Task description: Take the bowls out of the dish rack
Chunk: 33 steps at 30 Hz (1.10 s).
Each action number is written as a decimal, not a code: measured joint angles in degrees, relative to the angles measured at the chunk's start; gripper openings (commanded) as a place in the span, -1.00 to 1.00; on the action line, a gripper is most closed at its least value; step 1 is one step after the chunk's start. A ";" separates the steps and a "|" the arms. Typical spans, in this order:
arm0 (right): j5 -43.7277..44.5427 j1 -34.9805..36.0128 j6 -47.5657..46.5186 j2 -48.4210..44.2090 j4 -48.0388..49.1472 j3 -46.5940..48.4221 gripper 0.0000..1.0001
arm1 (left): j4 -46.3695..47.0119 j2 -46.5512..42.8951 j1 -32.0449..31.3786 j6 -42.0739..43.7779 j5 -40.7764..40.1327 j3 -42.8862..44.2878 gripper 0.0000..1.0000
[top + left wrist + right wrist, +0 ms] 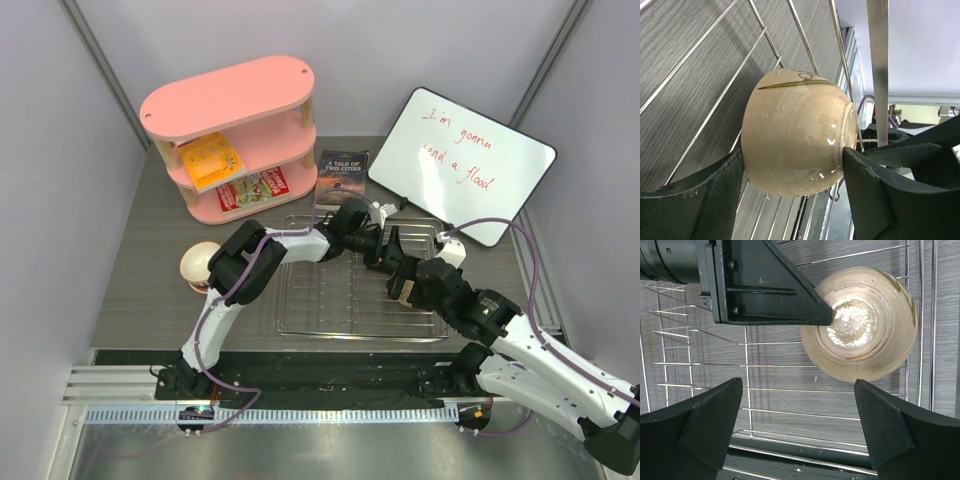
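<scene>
From above, your left arm is reaching across the dish rack (330, 300) toward its far right part, and the left hand (378, 250) is sitting low over the bars there. Your right hand (400, 272) is hovering just beside it, on the near side. The two hands are covering most of what lies under them, so only a small beige patch of a bowl is showing inside the rack from here. On the table (140, 280), left of the rack and beside the left arm's elbow, a white bowl (203, 262) is sitting on top of an orange one. A pink shelf unit (230, 130), a book (342, 175) and a whiteboard (460, 170) are standing along the far side.

In the left wrist view, your left hand (792, 152) is closing on a beige bowl (795, 125). The fingers (710, 200) are touching it on both sides, one against the rounded wall and the other against the foot ring. The bowl is lying tilted on the rack's wires (804, 40), with its glossy outside facing the camera.

In the right wrist view, your right hand (798, 385) is standing wide open with nothing between its fingers. It is hanging over the rack bars (700, 363), near the beige bowl (860, 325) but apart from it. The bowl is showing its underside, and one finger of the left hand (790, 295) is pressing its tip against the foot ring.
</scene>
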 measured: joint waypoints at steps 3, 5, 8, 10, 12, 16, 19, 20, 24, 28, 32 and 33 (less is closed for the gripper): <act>0.02 0.02 0.02 -0.48 -0.02 -0.26 0.99 | 1.73 0.31 0.00 -0.20 0.59 -0.31 -0.86; 0.15 0.02 0.04 -0.76 -0.11 -0.46 0.99 | 2.40 0.42 0.00 -0.26 0.83 -0.46 -1.00; 0.26 0.00 0.02 -0.79 -0.13 -0.48 0.99 | 3.02 0.48 0.02 -0.37 0.96 -0.59 -1.00; 0.39 0.00 0.02 -0.79 -0.13 -0.48 0.99 | 3.02 0.46 0.02 -0.39 0.94 -0.61 -1.00; 0.44 0.00 0.02 -0.79 -0.13 -0.48 1.00 | 2.91 0.39 0.07 -0.35 0.92 -0.59 -1.00; 0.52 0.00 0.04 -0.79 -0.13 -0.48 0.99 | 2.10 -0.02 0.31 -0.28 0.63 -0.59 -1.00; 0.66 0.00 0.04 -0.79 -0.15 -0.48 1.00 | 0.39 -0.70 0.66 -0.28 -0.02 -0.61 -1.00; 0.70 0.00 0.02 -0.81 -0.17 -0.48 0.99 | -0.48 -1.09 0.79 -0.28 -0.42 -0.68 -1.00; 0.98 0.00 0.02 -0.81 -0.20 -0.48 0.99 | -5.53 -2.93 1.55 -0.24 -1.79 -0.81 -1.00; 1.27 0.02 0.00 -0.79 -0.20 -0.46 0.99 | -13.11 -4.52 2.10 -0.22 -3.58 0.55 -1.00; 1.40 0.00 0.00 -0.72 -0.24 -0.44 0.99 | -21.46 -5.14 2.16 0.02 -5.09 3.56 -1.00; 1.44 0.00 0.00 -0.72 -0.28 -0.37 1.00 | -23.45 -5.25 2.14 0.09 -5.46 4.33 -1.00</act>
